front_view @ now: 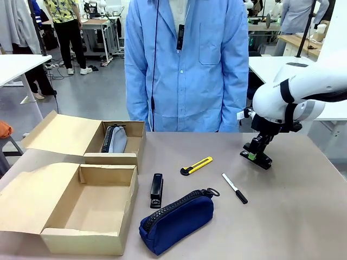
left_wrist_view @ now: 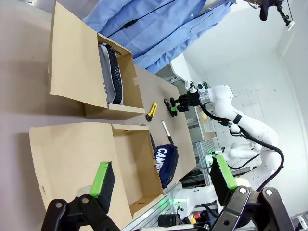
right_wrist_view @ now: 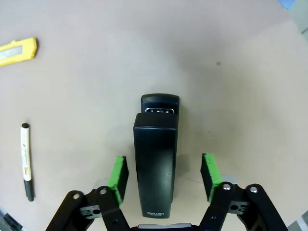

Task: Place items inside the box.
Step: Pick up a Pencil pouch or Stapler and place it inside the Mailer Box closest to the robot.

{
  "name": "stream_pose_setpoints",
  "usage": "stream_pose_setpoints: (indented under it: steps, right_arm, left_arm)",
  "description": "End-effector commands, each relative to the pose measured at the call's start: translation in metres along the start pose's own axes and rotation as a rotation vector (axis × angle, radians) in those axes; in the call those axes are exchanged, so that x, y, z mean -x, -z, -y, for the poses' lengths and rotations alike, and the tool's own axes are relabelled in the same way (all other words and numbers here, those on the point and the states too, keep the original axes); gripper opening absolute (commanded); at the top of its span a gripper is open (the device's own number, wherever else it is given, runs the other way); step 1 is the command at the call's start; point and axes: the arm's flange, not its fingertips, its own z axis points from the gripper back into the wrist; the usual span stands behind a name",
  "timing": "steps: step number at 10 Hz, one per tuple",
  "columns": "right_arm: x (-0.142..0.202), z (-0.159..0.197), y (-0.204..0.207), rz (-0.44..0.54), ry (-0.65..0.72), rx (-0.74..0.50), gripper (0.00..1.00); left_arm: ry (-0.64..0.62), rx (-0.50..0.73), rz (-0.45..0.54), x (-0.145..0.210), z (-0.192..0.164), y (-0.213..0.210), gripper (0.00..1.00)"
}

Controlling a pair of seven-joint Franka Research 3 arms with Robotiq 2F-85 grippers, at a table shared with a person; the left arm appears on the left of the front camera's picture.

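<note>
The left gripper is wide open. The right gripper has its jaws around a black stapler on the table. There is a small gap on each side, so it is not squeezing. The right arm bends down to it. The near box is open and bare inside. The far box holds a grey pouch. A second stapler, the blue pouch, the yellow knife and the marker lie on the table.

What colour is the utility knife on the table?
The utility knife is yellow with a black end; the front view shows it best.
</note>
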Motion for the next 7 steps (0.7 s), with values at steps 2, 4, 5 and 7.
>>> stream_pose_setpoints:
  steps: [2,4,5,7]
  right_arm:
    - [-0.007,0.002,-0.001,-0.044,0.022,0.01,0.0]
    - [-0.005,0.003,-0.002,-0.057,0.016,0.004,0.0]
    - [-0.003,0.003,-0.004,-0.053,0.018,0.0,0.0]
    - [0.005,0.009,-0.012,-0.079,0.058,-0.052,0.0]
  left_arm:
    - [0.019,0.017,0.012,-0.001,0.001,0.001,1.0]
    - [0.019,0.017,0.012,-0.001,0.001,0.001,1.0]
    - [0.019,0.017,0.012,-0.001,0.001,0.001,1.0]
    - [0.019,0.017,0.012,-0.001,0.001,0.001,1.0]
